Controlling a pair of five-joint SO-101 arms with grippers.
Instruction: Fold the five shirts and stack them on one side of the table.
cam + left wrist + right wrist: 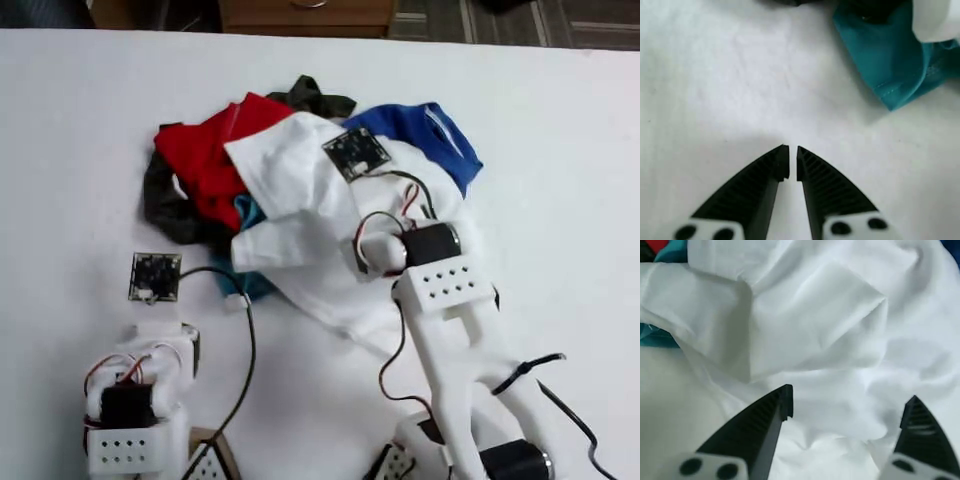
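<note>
R gripper is spread wide, nothing in it, hanging right over the white shirt, w/ crumpled folds between and just ahead of its fingers. White shirt is top of the heap mid-table, unfolded. The rest are bunched under and around it: red shirt at the far-left side, blue shirt at the far-right, dark shirt round the left edge, teal shirt poking out beneath on the near side. L gripper is closed to a sliver, holding nothing, over bare table, near the teal shirt corner but not touching it. R arm lies across the white shirt's near part. No shirt is folded or stacked yet.
</note>
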